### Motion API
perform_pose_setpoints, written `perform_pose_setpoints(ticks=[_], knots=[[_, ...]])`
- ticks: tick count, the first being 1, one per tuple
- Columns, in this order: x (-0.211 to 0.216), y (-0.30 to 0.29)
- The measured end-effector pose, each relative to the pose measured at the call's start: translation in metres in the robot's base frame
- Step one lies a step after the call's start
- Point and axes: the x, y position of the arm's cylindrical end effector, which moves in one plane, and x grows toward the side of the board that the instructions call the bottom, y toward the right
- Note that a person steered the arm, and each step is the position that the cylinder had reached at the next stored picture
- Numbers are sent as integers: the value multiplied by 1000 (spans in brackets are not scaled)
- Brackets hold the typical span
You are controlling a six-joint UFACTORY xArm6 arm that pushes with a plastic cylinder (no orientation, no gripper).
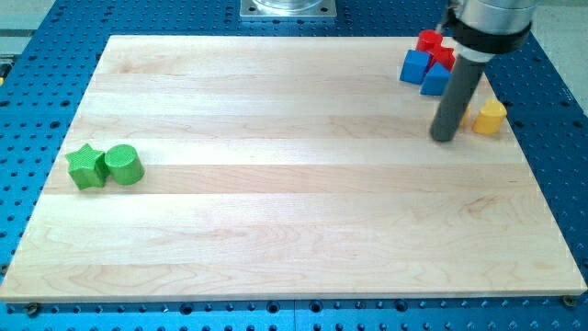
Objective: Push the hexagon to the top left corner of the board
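A green star (85, 166) and a green cylinder (123, 165) sit touching at the view's 9 o'clock, the cylinder at 3 o'clock of the star. Far off at 1 o'clock huddles a tight cluster: two red blocks (429, 41) with a blue cube (415, 66) at their 7 o'clock and a second blue block (435, 80) at 6 o'clock. Beneath everything lies a blue perforated table (37, 74), and a metal plate (289, 8) sits at 12 o'clock.

One raised view looks down the whole board (276, 221).
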Motion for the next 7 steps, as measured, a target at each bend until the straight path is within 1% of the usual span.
perform_pose_setpoints(ticks=[1, 2, 3, 4, 6, 7], knots=[[-10, 80], [-36, 58], [-29, 5], [-31, -11], [-34, -294], [-23, -346]])
